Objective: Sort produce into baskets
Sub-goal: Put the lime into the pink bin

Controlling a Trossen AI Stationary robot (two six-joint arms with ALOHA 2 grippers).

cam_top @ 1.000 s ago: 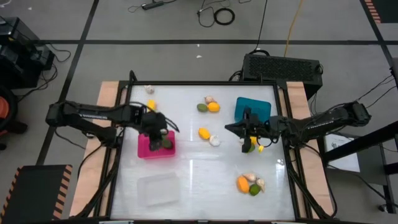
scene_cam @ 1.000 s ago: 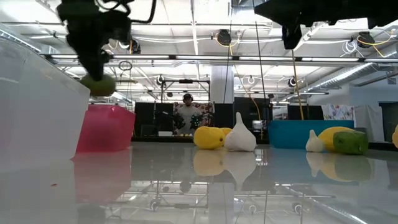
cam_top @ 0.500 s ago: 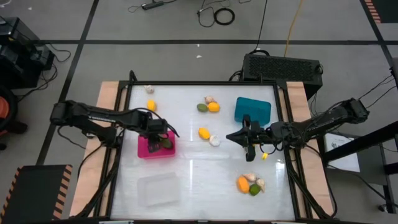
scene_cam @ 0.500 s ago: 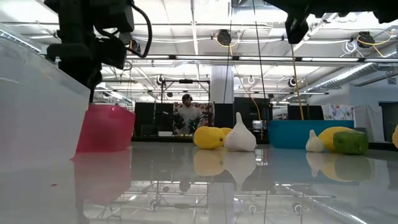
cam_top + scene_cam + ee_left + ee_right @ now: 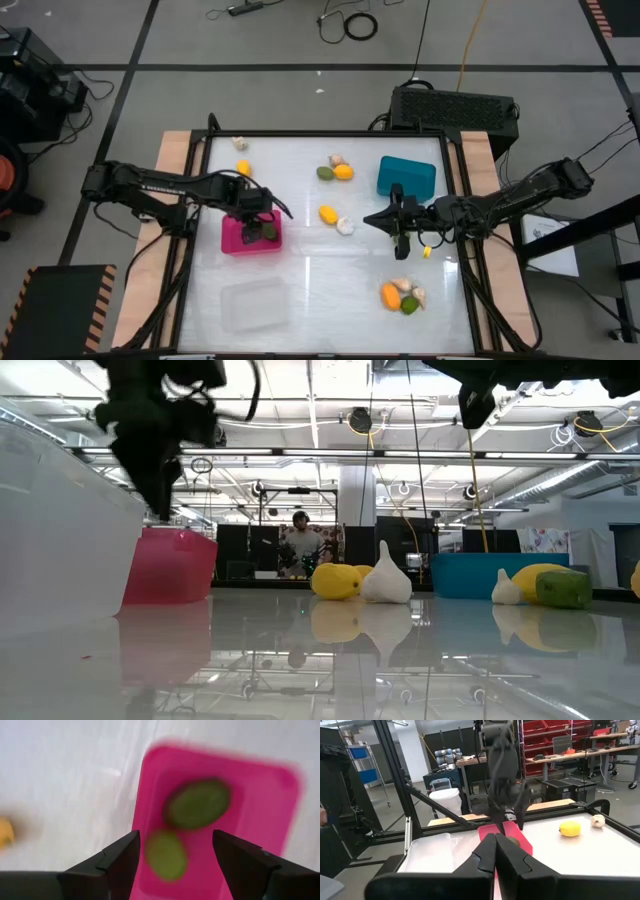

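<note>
My left gripper (image 5: 256, 213) hangs open and empty just above the magenta basket (image 5: 238, 240), fingers pointing down; it also shows in the left wrist view (image 5: 175, 845). Two olive-green fruits (image 5: 197, 805) (image 5: 165, 855) lie on the basket's floor (image 5: 260, 820). My right gripper (image 5: 367, 220) is shut and empty above the table, near the teal basket (image 5: 407, 177), pointing level toward the table's left edge; it also shows in the right wrist view (image 5: 495, 836). The clear basket (image 5: 253, 303) stands near the front left.
Loose produce lies on the table: a yellow fruit (image 5: 328, 213) and a garlic bulb (image 5: 345, 227) at the middle, three pieces (image 5: 335, 170) at the far middle, a yellow fruit (image 5: 243, 169) and a bulb (image 5: 240, 143) at the far left, four pieces (image 5: 400, 296) at the near right.
My left gripper carried an olive-green fruit above the magenta basket, then opened and let it go; the fruit now lies in the basket beside another green one. My right gripper has shifted a little toward the table's near edge.
</note>
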